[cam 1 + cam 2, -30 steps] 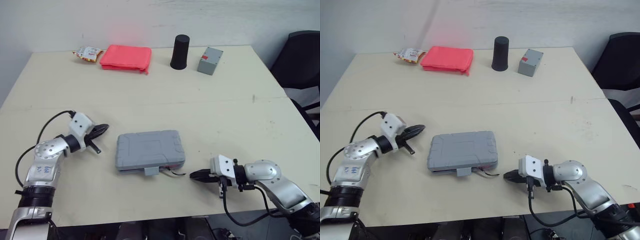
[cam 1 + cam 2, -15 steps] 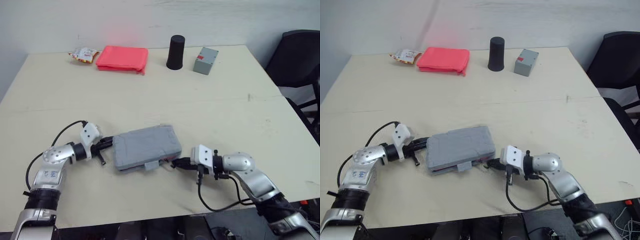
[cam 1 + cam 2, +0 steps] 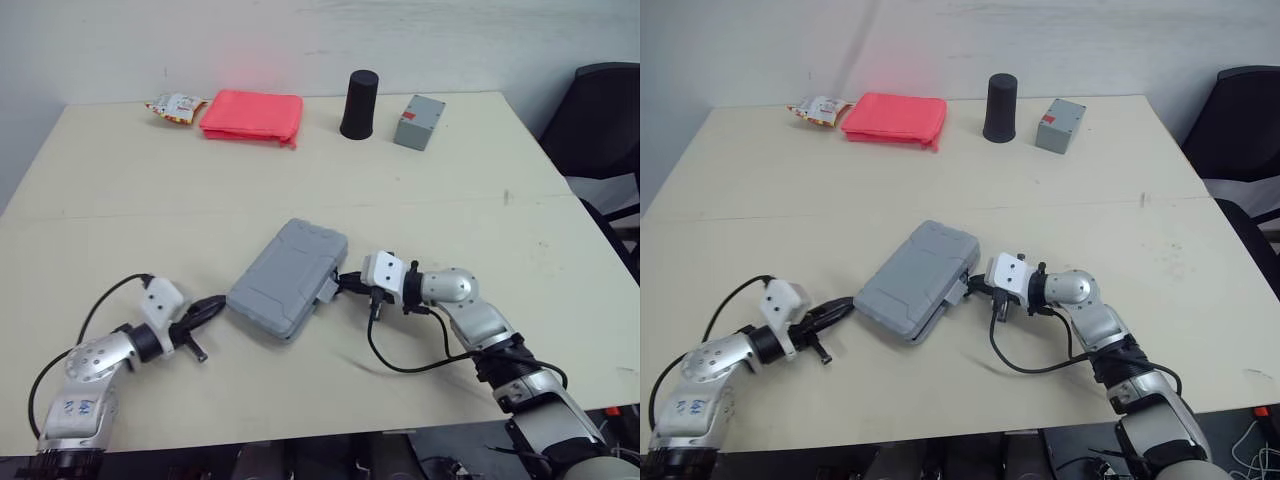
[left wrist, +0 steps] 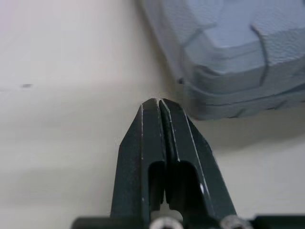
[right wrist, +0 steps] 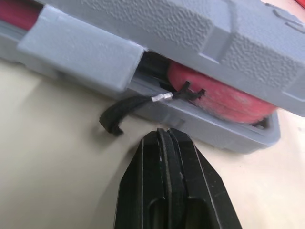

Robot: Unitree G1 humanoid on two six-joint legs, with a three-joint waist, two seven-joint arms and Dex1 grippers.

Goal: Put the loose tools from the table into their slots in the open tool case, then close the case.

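Pale and smooth, a big table [image 3: 450, 190] stands in front of a white wall. On it lies the tool case [image 3: 288, 278]. It is grey and bumpy, with rounded corners and lines pressed into its lid. It sits slanted, right between the two pincers.

The left pincer [image 3: 212, 305] has its two black fingers squeezed tight together, and it holds nothing. Its tip is just beside one corner of the case. I cannot tell if it touches.

The right pincer [image 3: 345, 283] is squeezed tight too, with nothing in it. Just ahead of its tip is the case's front edge, where the grey latch tab [image 5: 81, 52] sticks out. The lid is down but not all the way. A thin gap shows something red [image 5: 214, 93] inside, and a little black strap [image 5: 121, 112] pokes out of the gap onto the table.

Far beyond both pincers, along the back of the table, sit a snack packet [image 3: 176, 105], a flat red pouch [image 3: 252, 116], a black cup [image 3: 359, 104] and a small grey box [image 3: 419, 121]. A black chair [image 3: 605, 120] stands off past the right pincer's side.
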